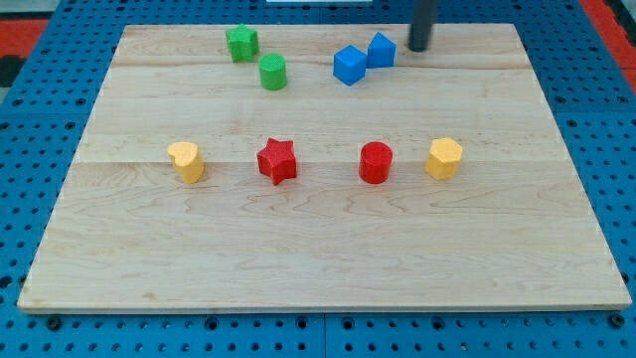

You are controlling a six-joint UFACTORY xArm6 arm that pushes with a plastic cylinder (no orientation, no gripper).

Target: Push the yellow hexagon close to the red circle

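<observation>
The yellow hexagon (444,158) sits right of centre on the wooden board (318,259). The red circle (376,162) stands just to its left, with a small gap between them. My tip (419,47) is near the view's top, right of the two blue blocks and well above the yellow hexagon. It touches no block.
A red star (277,160) lies left of the red circle. A yellow heart-like block (186,161) lies further left. Two blue blocks (350,65) (381,50) sit touching near the top. A green star-like block (241,43) and a green cylinder (273,72) sit at top left.
</observation>
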